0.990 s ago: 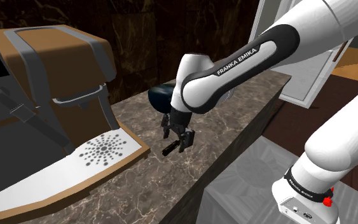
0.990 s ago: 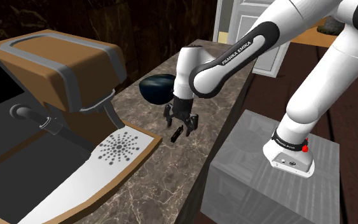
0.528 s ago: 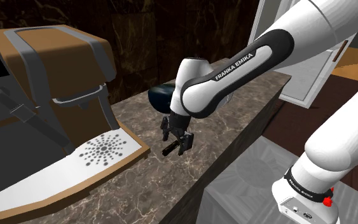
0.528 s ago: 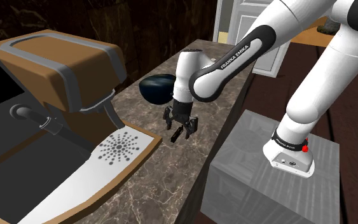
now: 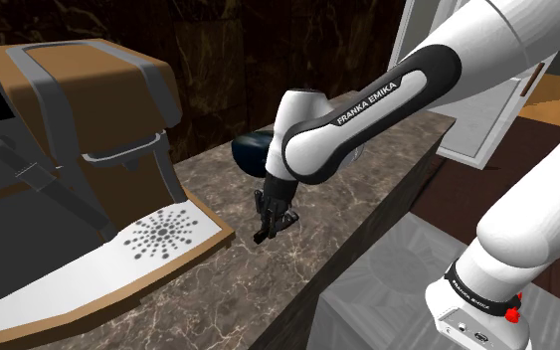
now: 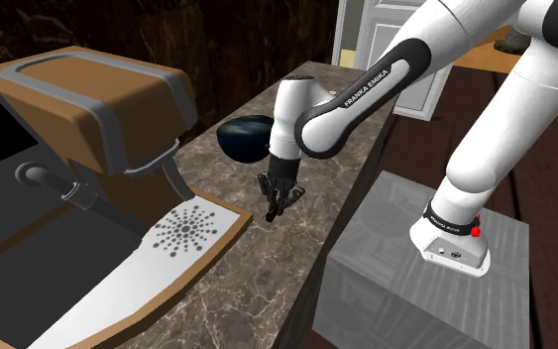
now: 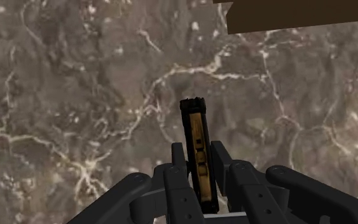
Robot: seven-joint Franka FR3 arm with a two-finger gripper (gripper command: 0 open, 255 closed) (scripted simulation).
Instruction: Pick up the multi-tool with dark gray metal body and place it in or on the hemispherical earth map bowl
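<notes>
Both fingers [image 7: 177,160] of the gripper [image 7: 197,153] clamp the multi-tool [image 7: 194,130] near one end, its long axis running straight out past them. Shoulder view: mid-frame over the marble counter [image 5: 218,288], tip slanting lower left.

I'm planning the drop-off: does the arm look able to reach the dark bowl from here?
Probably yes. The dark bowl sits on the same counter, close behind the tool, which clasps the multi-tool. Nothing stands between them in either exterior view.
</notes>
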